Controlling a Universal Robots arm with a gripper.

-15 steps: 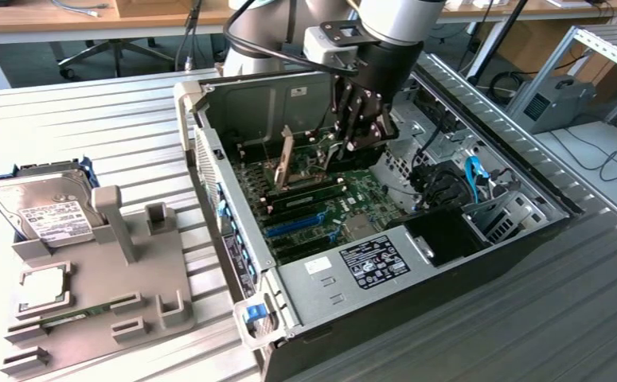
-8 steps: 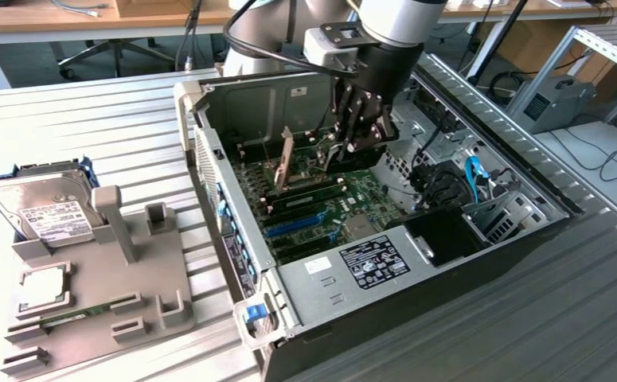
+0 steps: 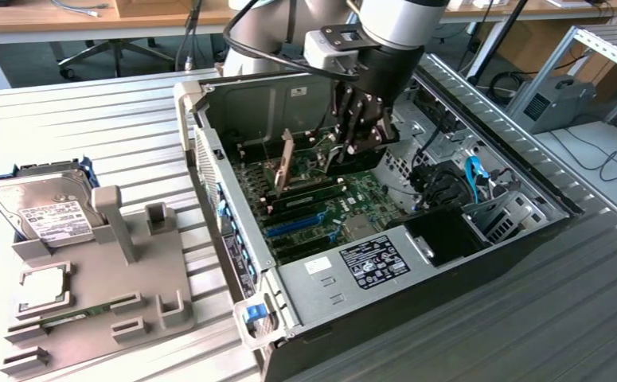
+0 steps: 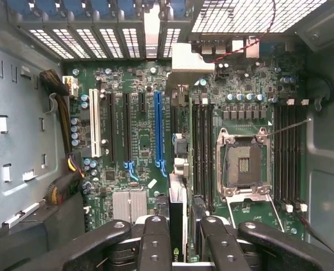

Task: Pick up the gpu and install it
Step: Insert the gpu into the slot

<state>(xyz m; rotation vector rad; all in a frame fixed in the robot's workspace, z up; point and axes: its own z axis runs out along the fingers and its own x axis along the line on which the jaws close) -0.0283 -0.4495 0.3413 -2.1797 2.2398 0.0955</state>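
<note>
Gpu point(image 4: 177, 192) is seen edge-on, held upright between the gripper point(image 4: 177, 240) fingers, clamped on its upper edge, inside the open computer case point(image 3: 207, 171). It stands over the motherboard point(image 4: 144, 135) beside the blue slot point(image 4: 157, 127). Pickup is judged done; full seating cannot be confirmed.

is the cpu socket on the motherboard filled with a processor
No, in the wrist view the cpu socket on the motherboard lies open and bare, with its contact field exposed inside the metal frame.
</note>
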